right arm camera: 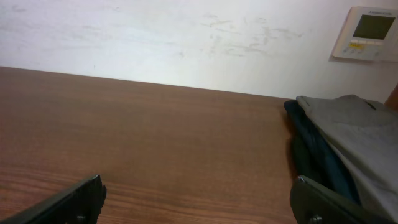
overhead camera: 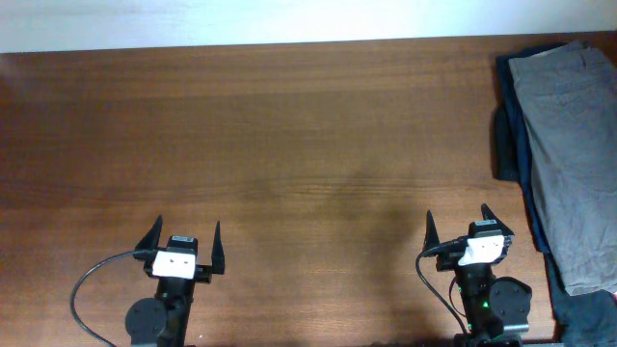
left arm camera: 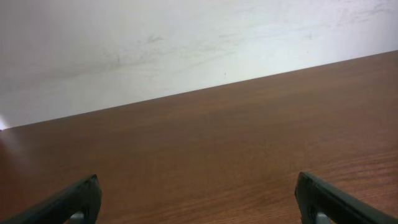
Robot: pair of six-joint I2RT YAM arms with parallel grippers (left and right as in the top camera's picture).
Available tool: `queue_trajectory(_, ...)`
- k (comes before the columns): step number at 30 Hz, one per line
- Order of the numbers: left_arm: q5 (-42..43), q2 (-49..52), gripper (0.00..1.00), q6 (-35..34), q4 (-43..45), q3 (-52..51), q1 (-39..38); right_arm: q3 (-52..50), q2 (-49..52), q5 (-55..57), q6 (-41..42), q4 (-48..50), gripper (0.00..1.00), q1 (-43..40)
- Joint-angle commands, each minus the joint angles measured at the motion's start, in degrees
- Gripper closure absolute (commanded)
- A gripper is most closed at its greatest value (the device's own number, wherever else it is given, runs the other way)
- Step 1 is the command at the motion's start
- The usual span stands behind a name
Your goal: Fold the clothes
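A pile of clothes lies at the table's right edge. On top is a grey-khaki garment [overhead camera: 574,154], over a navy-blue garment [overhead camera: 509,125]; the pile also shows at the right of the right wrist view, grey [right arm camera: 360,134] over navy [right arm camera: 314,155]. My left gripper [overhead camera: 184,238] is open and empty near the front edge at the left. My right gripper [overhead camera: 461,224] is open and empty near the front edge, to the left of the pile. Both sets of fingertips show spread wide in the left wrist view [left arm camera: 198,198] and the right wrist view [right arm camera: 198,198].
The brown wooden table [overhead camera: 289,145] runs back to a white wall [left arm camera: 155,43]. A white wall control panel [right arm camera: 367,34] hangs above the pile. A dark garment [overhead camera: 588,318] lies at the front right corner.
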Motion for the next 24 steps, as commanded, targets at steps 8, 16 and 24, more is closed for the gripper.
queue_trajectory(8, 1.4, -0.3, 0.01, 0.7, -0.3, -0.2, 0.2, -0.3, -0.5, -7.7, 6.6, 0.6, 0.01, -0.4)
queue_trajectory(16, 1.4, -0.3, 0.01, 0.7, -0.3, -0.2, 0.2, -0.3, -0.5, -27.8, 17.7, 2.1, 0.01, -0.4)
queue_trajectory(24, 1.4, -0.3, 0.01, 0.7, -0.3, -0.2, 0.2, 0.4, -0.5, -33.0, 19.7, 18.2, 0.01, -0.4)
